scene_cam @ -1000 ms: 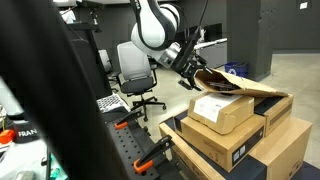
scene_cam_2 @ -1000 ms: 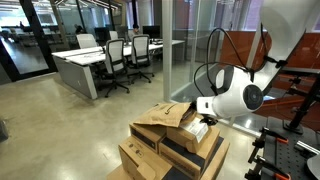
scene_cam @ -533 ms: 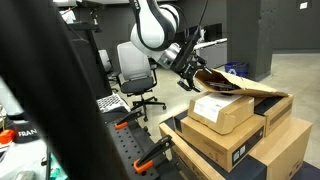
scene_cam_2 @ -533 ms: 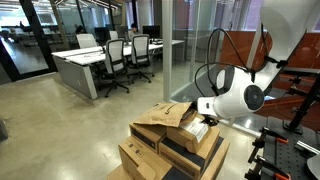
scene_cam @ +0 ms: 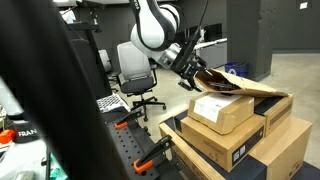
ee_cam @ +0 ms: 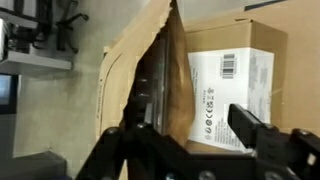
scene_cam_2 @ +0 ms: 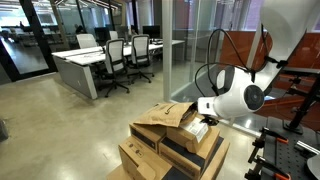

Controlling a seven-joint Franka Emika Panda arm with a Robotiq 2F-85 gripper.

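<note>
We are reaching in over the box stack (scene_cam: 240, 148), and our gripper (ee_cam: 180, 128) is hanging right at the near end of the brown paper bag (ee_cam: 150, 70). The bag is lying crumpled across the top of the stack, beside and partly over the cardboard box (ee_cam: 262, 40) that is carrying a white label (ee_cam: 230, 90). In an exterior view the bag (scene_cam: 238, 86) is stretching away from the gripper (scene_cam: 189, 71). The jaws are standing wide open, one finger on each side of the bag's dark open edge, and they are gripping nothing that we can see. Whether a finger is brushing the paper we cannot tell. We are judging this to be the approach before a grasp on the bag's edge. The next move is calling for coming in a little closer, so the paper lip is sitting well between the jaws, then closing gently, since thin paper is likely to crumple or slip away.
</note>
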